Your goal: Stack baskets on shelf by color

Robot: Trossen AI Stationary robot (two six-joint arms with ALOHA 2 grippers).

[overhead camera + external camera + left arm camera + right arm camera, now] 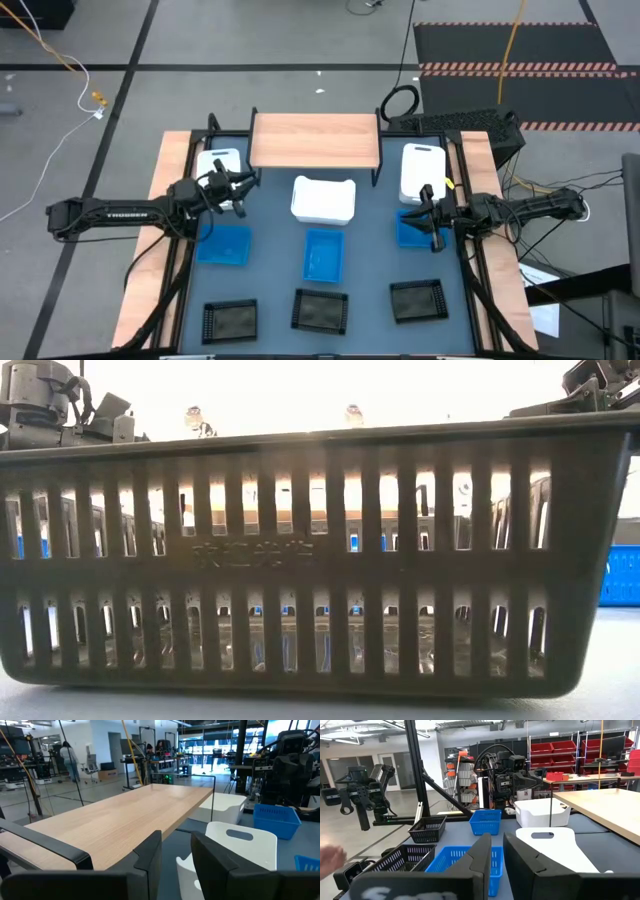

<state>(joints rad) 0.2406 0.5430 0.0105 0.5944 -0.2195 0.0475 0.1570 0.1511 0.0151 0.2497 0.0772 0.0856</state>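
Observation:
In the high view the light-wood shelf stands at the far middle of the mat. Three white baskets sit in a row before it, three blue baskets nearer, and three black baskets along the near edge. My left gripper hovers beside the left white basket, its fingers slightly apart with nothing between them. My right gripper hovers between the right white basket and the right blue basket. It is likewise narrowly open.
A black basket fills the low view and hides most of the table. Wooden side boards and a black frame border the mat. A person's hand shows at the edge of the right wrist view. Cables lie on the floor beyond the table.

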